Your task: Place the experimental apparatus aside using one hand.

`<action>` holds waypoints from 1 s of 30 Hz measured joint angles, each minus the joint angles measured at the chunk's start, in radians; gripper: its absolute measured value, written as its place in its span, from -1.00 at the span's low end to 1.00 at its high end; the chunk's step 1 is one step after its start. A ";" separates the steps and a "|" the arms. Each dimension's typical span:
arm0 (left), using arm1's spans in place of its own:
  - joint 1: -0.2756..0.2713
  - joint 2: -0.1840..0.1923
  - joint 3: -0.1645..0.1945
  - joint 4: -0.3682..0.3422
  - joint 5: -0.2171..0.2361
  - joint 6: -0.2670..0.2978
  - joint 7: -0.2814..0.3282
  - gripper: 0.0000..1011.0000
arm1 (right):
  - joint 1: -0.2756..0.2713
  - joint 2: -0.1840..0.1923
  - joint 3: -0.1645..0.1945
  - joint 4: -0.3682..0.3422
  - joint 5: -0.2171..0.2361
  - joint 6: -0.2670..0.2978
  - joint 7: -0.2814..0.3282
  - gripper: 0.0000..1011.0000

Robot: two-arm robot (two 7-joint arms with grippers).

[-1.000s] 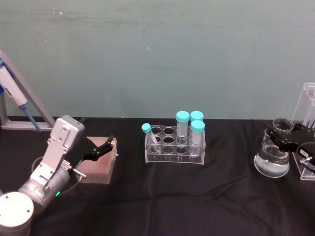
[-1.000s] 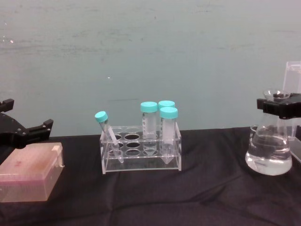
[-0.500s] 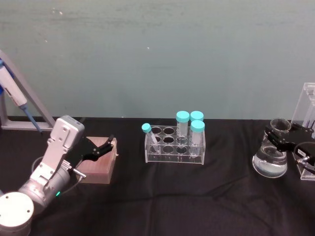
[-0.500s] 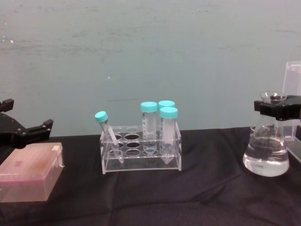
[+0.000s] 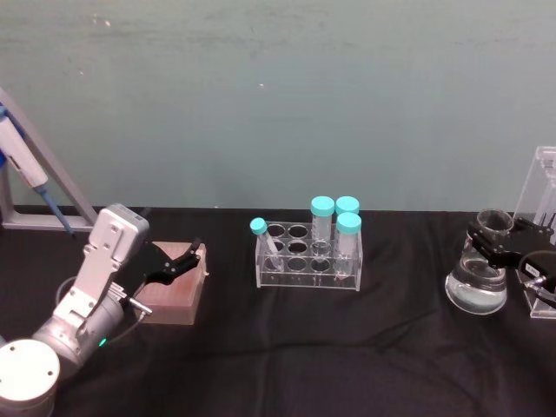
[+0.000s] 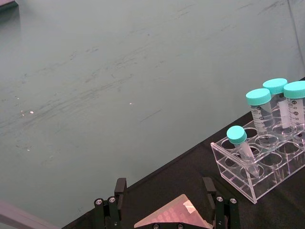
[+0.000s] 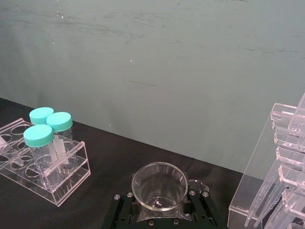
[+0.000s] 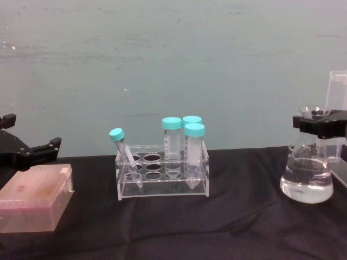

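Head view, left to right. Left gripper (image 5: 178, 263) parked at the left of the black table (image 5: 347, 347), hanging just over a pink box (image 5: 174, 291); left wrist view shows its jaws spread wide, one finger (image 6: 208, 192) either side of the box's far corner, gripping nothing. A blue and white pipettor (image 5: 26, 169) leans on a grey stand at the far left edge.

Centre: clear tube rack (image 5: 307, 258) holding three upright tubes with teal caps (image 5: 334, 217) at its right end and one small teal-capped tube (image 5: 265, 239) tilted at its left end.

Right side: conical flask (image 5: 476, 280), part filled with clear liquid, base on the table. Right gripper (image 5: 493, 243) clamped round the flask's neck just under the rim; right wrist view looks straight down into the open mouth (image 7: 159, 185) with a black finger (image 7: 126, 206) pressed on each side. Acrylic stand (image 5: 546, 204) with long pipettes stands just beside the flask at the right edge; chest view shows it behind the gripper
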 joint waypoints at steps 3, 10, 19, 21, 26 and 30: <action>0.000 0.000 0.000 0.000 0.000 0.000 0.000 0.98 | 0.000 0.000 0.000 0.000 0.000 0.000 0.000 -0.07; 0.000 0.000 0.000 0.000 0.000 0.000 0.000 0.98 | -0.001 0.001 0.000 -0.001 0.000 0.000 -0.001 -0.07; 0.000 0.000 0.000 0.000 0.000 0.000 0.000 0.98 | -0.001 0.001 0.000 -0.002 -0.001 0.000 -0.001 -0.07; 0.000 0.000 0.000 0.000 0.000 0.000 0.000 0.98 | -0.001 0.001 0.000 -0.002 -0.001 0.000 -0.001 -0.07; 0.000 0.000 0.000 0.000 0.000 0.000 0.000 0.98 | -0.001 0.001 0.000 -0.002 -0.001 0.000 -0.001 0.07; 0.000 0.000 0.000 0.000 0.000 0.000 0.000 0.98 | -0.001 0.001 0.000 -0.002 -0.001 0.000 -0.001 0.30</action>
